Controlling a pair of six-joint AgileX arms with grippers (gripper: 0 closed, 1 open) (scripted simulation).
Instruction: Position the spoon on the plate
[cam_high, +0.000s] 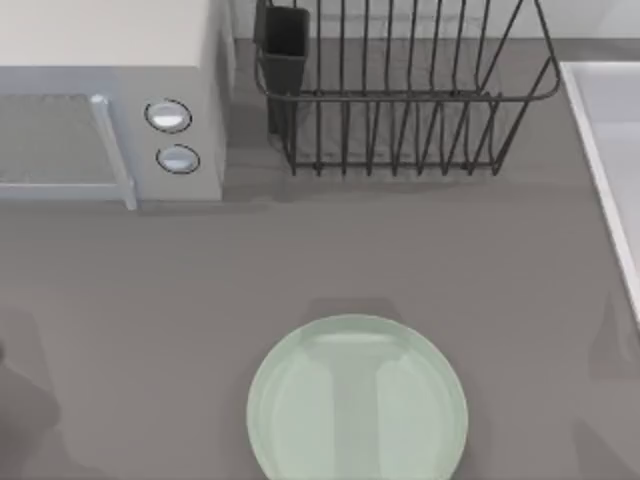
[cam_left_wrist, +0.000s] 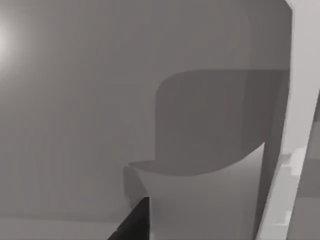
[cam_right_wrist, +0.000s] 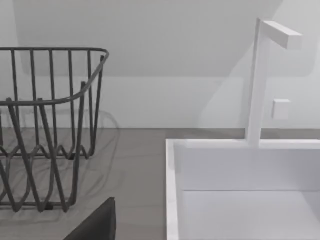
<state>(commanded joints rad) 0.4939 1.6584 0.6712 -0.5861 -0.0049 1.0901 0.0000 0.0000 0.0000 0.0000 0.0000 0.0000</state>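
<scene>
Nothing of the task looked done at this moment, in my judgement. The plate (cam_high: 357, 400) lay at the near edge of the table (cam_high: 300, 260), about in the middle of that edge, and its surface was bare. I could not find the spoon anywhere, so I cannot say where it was; finding it, gripping it and carrying it to the plate all remained.

For my two claws, I cannot tell if they were spread or pressed together. A dark part (cam_right_wrist: 97, 225) at the edge of the right wrist view and another (cam_left_wrist: 132, 225) in the left wrist view may belong to them, but I am not sure.

From above I saw a microwave (cam_high: 110, 100) at the far left corner, a wire dish rack (cam_high: 400, 90) at the far edge and a white sink (cam_high: 610, 170) along the right edge. The right wrist view added the sink's faucet (cam_right_wrist: 260, 80), and showed the rack (cam_right_wrist: 45, 130) from the side. The left wrist view gave only grey surfaces I could not identify.
</scene>
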